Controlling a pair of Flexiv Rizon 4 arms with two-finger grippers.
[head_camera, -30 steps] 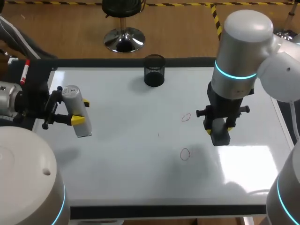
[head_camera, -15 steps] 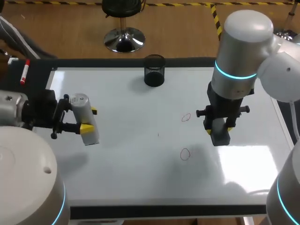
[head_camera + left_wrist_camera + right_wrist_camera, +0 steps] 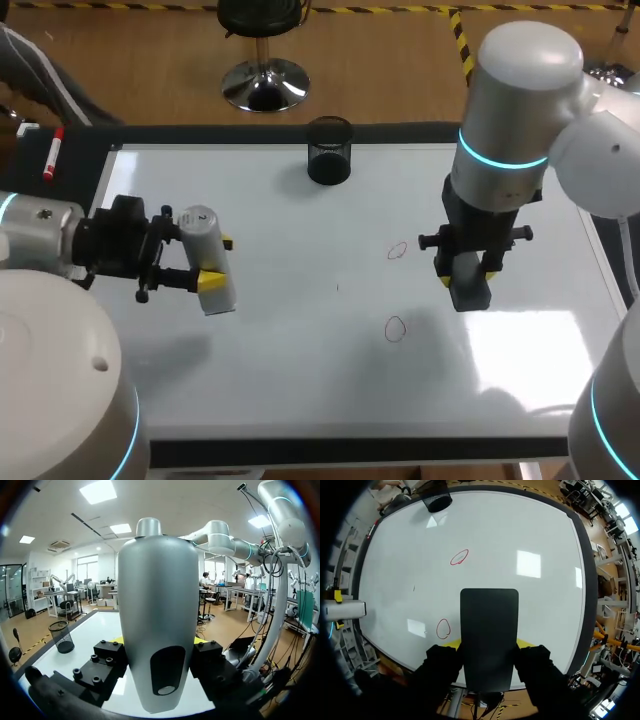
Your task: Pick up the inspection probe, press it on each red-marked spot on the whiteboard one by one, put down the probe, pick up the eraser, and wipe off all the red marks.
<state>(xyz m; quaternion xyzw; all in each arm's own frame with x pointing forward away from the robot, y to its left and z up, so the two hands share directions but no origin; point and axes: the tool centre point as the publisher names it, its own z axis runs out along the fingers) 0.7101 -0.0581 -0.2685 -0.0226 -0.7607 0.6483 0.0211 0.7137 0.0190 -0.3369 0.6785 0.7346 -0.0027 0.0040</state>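
While your left gripper (image 3: 217,262) was clamped on the grey probe (image 3: 200,228) over the whiteboard (image 3: 300,350) at its left part, your right gripper (image 3: 468,277) held the black eraser (image 3: 472,292) pinched between both fingers, just right of the two red marks (image 3: 397,250) (image 3: 395,328). Black cup (image 3: 329,150) stood at the board's far edge.

Whiteboard (image 3: 300,380), black mesh cup (image 3: 329,151) at its far edge, two red marks (image 3: 397,250) right of middle, marker (image 3: 51,153) beside far-left corner
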